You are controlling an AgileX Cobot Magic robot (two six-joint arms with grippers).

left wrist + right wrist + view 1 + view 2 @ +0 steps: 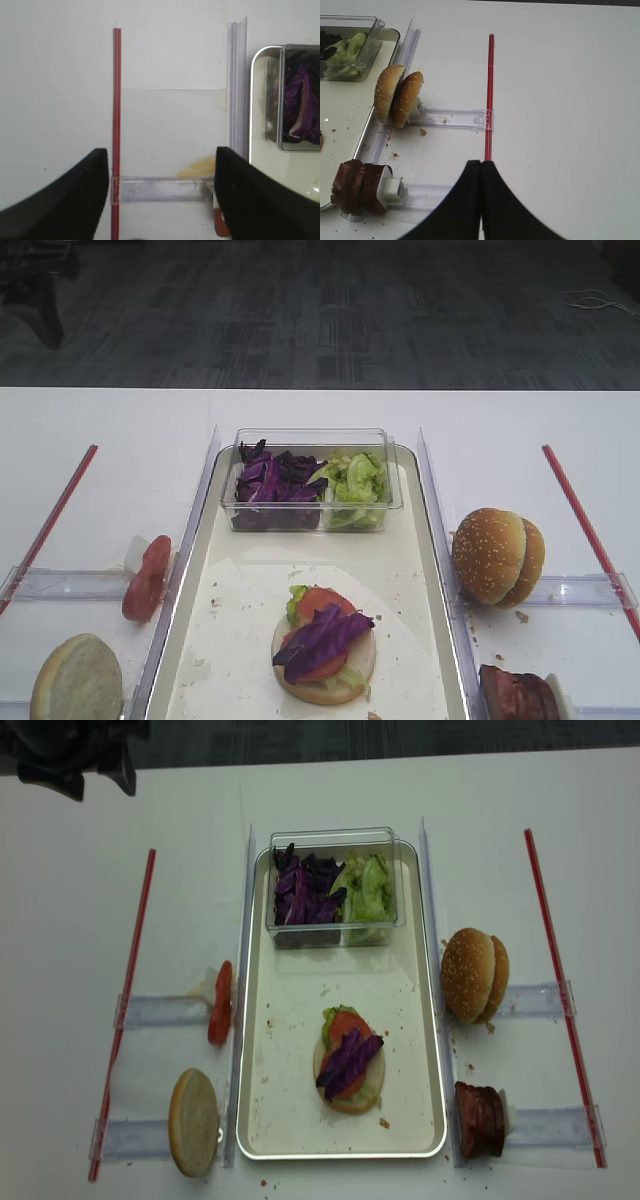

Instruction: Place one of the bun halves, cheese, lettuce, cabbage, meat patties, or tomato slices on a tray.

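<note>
On the metal tray (pixel 300 1120) lies a bun half stacked with lettuce, tomato and purple cabbage (pixel 323 645). The clear tub (pixel 310 440) at the tray's far end holds cabbage (pixel 272 485) and lettuce (pixel 355 480). Right of the tray stand two bun halves (pixel 497 555) and the meat patties (pixel 515 695). A tomato slice (pixel 147 578) and a bun half (pixel 77 677) sit left of it. My left gripper (pixel 161 150) hangs open and empty over a clear holder (pixel 165 189), beside a pale yellow scrap (pixel 200 167). My right gripper (pixel 481 162) is shut and empty. No whole cheese slice is in view.
Red strips (pixel 55 510) (pixel 585 525) run along both sides of the white table. Clear plastic rails (pixel 195 520) (pixel 435 520) flank the tray, with short holders (pixel 70 585) (pixel 590 590) branching outward. Crumbs lie on the tray floor and by the patties. The table's far edge meets dark carpet.
</note>
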